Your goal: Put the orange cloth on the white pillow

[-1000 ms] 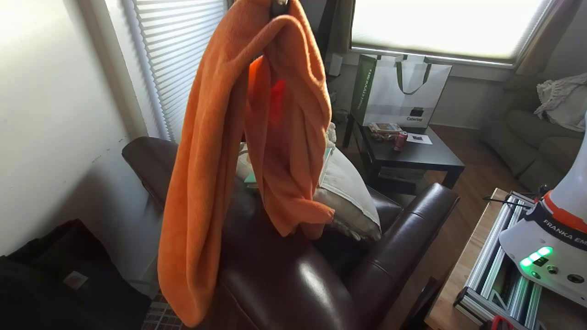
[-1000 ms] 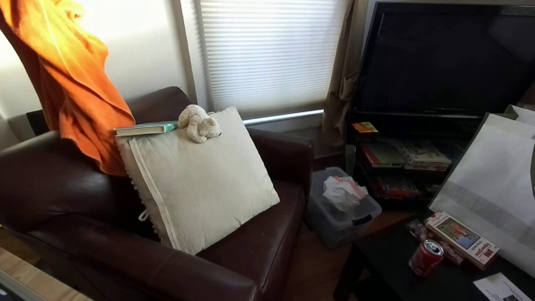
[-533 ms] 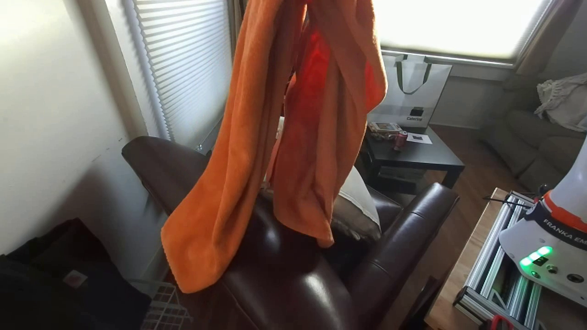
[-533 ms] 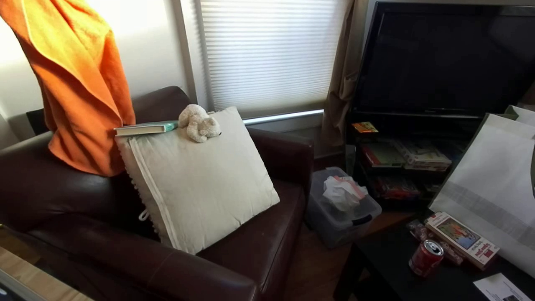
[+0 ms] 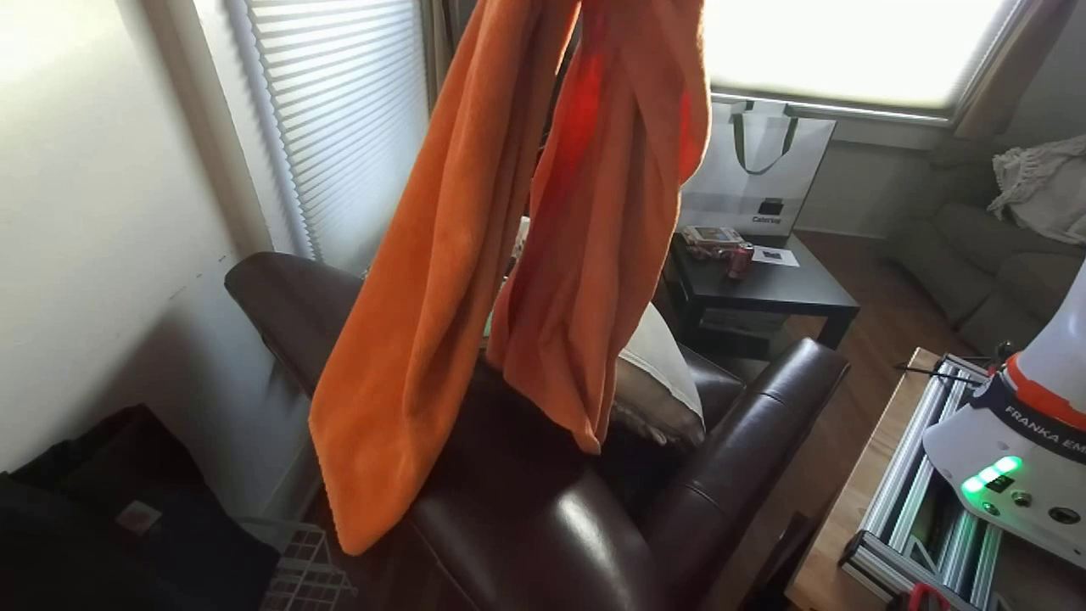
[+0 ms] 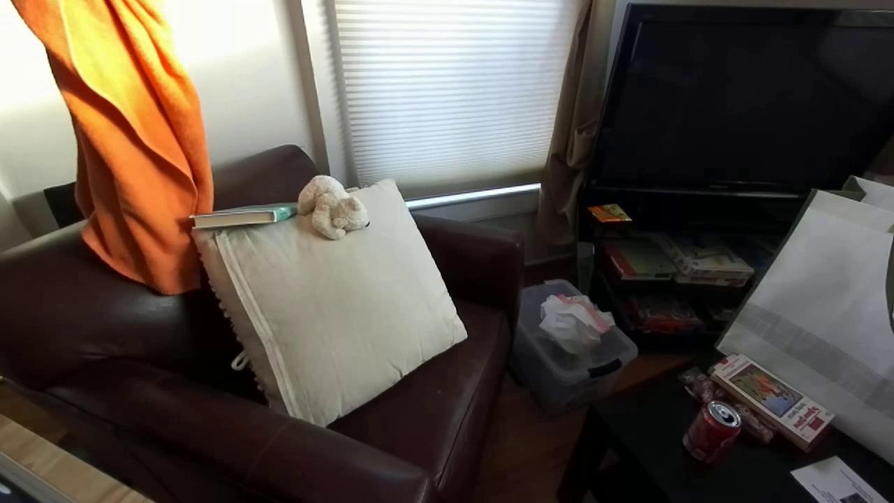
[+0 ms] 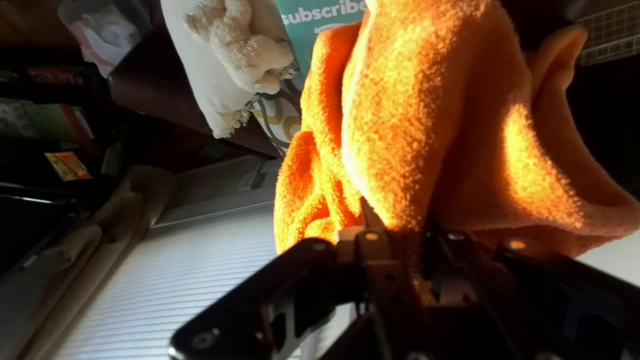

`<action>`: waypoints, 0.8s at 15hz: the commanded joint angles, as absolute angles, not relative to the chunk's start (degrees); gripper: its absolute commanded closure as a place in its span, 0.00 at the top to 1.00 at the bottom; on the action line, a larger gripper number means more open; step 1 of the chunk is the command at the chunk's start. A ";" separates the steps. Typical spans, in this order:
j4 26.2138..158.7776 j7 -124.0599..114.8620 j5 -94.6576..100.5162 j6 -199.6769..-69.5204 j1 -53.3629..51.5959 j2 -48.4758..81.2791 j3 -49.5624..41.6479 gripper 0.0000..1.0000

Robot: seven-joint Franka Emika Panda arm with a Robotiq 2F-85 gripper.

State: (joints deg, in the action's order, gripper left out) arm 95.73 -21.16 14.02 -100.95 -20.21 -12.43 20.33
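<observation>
The orange cloth hangs in long folds in both exterior views (image 5: 441, 280) (image 6: 140, 161). Its lower ends hang over the back of the brown armchair, beside the pillow's left edge; I cannot tell whether they touch the chair. In the wrist view, my gripper (image 7: 407, 232) is shut on the cloth (image 7: 415, 110), which bunches between and beyond the fingers. The gripper is above the frame in both exterior views. The white pillow (image 6: 349, 300) leans tilted in the armchair; the cloth partly hides it in an exterior view (image 5: 657, 348), and part shows in the wrist view (image 7: 195, 65).
A teal book (image 6: 244, 214) and a cream plush toy (image 6: 332, 206) lie on the pillow's top edge. The brown armchair (image 6: 363, 461) has raised arms and back. A black table (image 5: 764, 288) with a can and a large bag, and a plastic bin (image 6: 573, 377), stand nearby.
The cloth has shifted right and up in an exterior view, taking the gripper tip out of the frame. Its hanging ends have swung and changed folds. Pillow, book and toy have not moved.
</observation>
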 commanded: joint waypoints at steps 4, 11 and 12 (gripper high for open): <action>103.86 -26.58 13.09 -90.67 -11.88 -31.41 16.85 0.05; 103.78 -25.72 12.64 -84.72 -6.36 -36.36 16.53 0.05; 105.17 -26.31 11.46 -86.03 -6.16 -36.88 15.62 0.05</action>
